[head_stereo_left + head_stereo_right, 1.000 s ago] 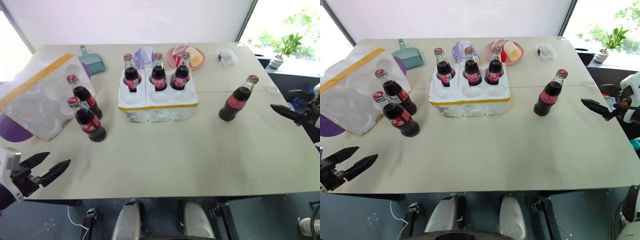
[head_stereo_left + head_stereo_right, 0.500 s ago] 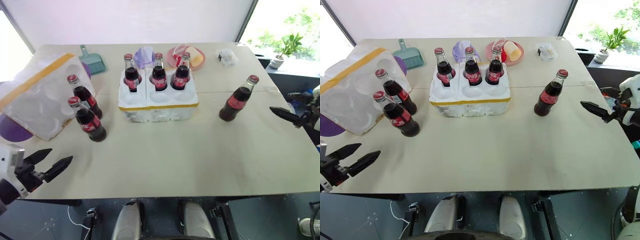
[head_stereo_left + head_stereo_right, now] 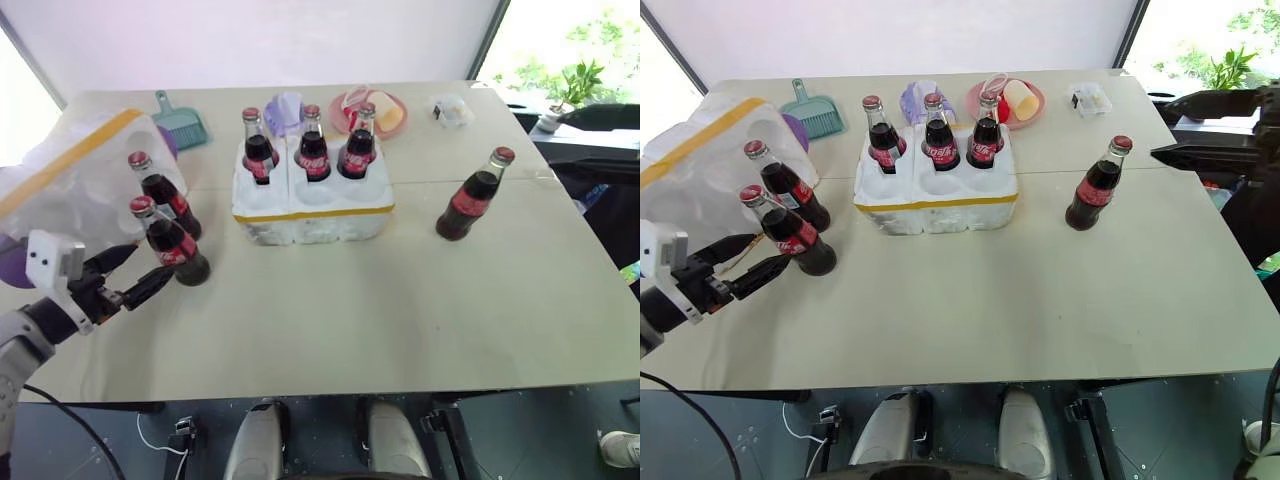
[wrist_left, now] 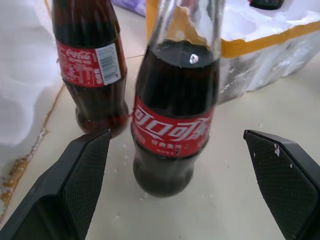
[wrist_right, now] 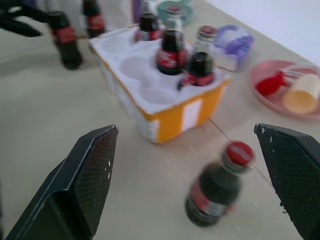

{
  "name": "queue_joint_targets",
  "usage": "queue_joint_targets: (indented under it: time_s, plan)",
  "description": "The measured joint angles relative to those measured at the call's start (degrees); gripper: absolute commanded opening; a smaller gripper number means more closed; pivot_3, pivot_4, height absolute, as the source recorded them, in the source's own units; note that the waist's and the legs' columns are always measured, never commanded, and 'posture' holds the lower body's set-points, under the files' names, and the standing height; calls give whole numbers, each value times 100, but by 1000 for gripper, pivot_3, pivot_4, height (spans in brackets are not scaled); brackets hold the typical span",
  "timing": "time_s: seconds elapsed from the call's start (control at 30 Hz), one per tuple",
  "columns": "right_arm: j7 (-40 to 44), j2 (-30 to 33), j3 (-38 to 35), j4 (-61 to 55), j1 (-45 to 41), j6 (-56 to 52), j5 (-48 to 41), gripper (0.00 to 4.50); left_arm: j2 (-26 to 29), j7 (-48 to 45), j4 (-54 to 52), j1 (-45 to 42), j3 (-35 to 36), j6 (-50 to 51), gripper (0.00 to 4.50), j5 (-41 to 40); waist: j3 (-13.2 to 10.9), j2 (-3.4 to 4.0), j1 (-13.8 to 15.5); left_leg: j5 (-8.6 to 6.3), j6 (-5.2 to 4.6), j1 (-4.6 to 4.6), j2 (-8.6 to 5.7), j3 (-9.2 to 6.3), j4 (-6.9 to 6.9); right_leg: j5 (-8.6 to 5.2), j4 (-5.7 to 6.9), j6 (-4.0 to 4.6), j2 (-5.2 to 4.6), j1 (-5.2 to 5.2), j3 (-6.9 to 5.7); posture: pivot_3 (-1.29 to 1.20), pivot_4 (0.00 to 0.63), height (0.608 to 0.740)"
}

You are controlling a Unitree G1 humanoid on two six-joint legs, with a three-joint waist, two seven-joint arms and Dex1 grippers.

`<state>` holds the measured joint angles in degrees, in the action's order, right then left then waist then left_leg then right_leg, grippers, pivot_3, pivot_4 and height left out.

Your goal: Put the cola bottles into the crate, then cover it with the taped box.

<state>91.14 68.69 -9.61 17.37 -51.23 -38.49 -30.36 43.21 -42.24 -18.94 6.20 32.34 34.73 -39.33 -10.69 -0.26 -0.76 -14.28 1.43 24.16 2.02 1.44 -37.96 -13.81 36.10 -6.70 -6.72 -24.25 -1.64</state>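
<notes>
The crate (image 3: 312, 208) stands mid-table with three cola bottles (image 3: 312, 145) in its back wells; its front wells are empty. Two more bottles stand at the left, one (image 3: 158, 192) behind the other (image 3: 172, 248), in front of the taped box (image 3: 70, 175), which lies tipped with its hollows showing. My left gripper (image 3: 148, 264) is open just short of the nearer bottle (image 4: 175, 105), its fingers on either side and apart from it. Another bottle (image 3: 1095, 185) stands alone at the right. My right gripper (image 3: 1165, 128) hangs open, raised to that bottle's right, pointing at it (image 5: 217, 185).
Along the table's far edge lie a teal dustpan (image 3: 183, 122), a purple item (image 3: 288, 108), a pink plate (image 3: 378, 112) with food toys and a small clear pack (image 3: 450, 108). A purple disc (image 3: 12, 268) peeks out under the taped box. Bare tabletop (image 3: 350, 300) stretches in front of the crate.
My left gripper has come forward from the table's near edge up to the nearer left bottle. My right gripper has risen and swung in toward the lone bottle. Both stayed open.
</notes>
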Motion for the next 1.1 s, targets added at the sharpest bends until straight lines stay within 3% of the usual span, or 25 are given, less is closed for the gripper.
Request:
queue_joint_targets:
  time_s: [0.27, 0.57, 0.73, 0.9, 1.1]
  plan:
    - [-204, -190, -84, -1902, 2, -982, -1146, 4500, -153, -6, 495, -602, -820, -321, 4451, 466, 1, -7, 35, 0, 0, 13, -2, -1, -10, 2, 0, -2, -1, -4, -2, 0, 150, 736]
    - [-510, -321, -63, -2413, 166, -1187, -1530, 4500, -567, 119, 1202, -1183, -1394, -927, 4451, 1020, 1, -10, 25, 0, 0, 14, -2, -1, -12, 3, 5, -4, -1, -6, -2, 0, 150, 736]
    - [-597, -340, -4, -2523, 238, -1322, -1613, 4500, -644, 100, 1361, -1357, -1467, -1128, 2846, 1128, 1, -10, 29, 0, 0, 14, -1, -2, -12, 3, 5, -4, -1, -6, -2, 0, 150, 736]
    - [-692, -374, -14, -2635, 333, -1287, -1627, 4500, -442, -46, 1064, -1185, -1416, -771, 2841, 901, 0, -13, 18, 0, 0, 16, -1, -2, -11, 3, 4, -4, -1, -6, -2, 0, 150, 736]
    - [-773, -373, -42, -2743, 475, -1285, -1754, 4500, 462, -797, -80, -844, -1266, 694, 2841, -477, -12, -33, 44, 0, 0, 24, 0, -7, -13, 3, 4, -3, -1, -13, -5, 0, 150, 736]
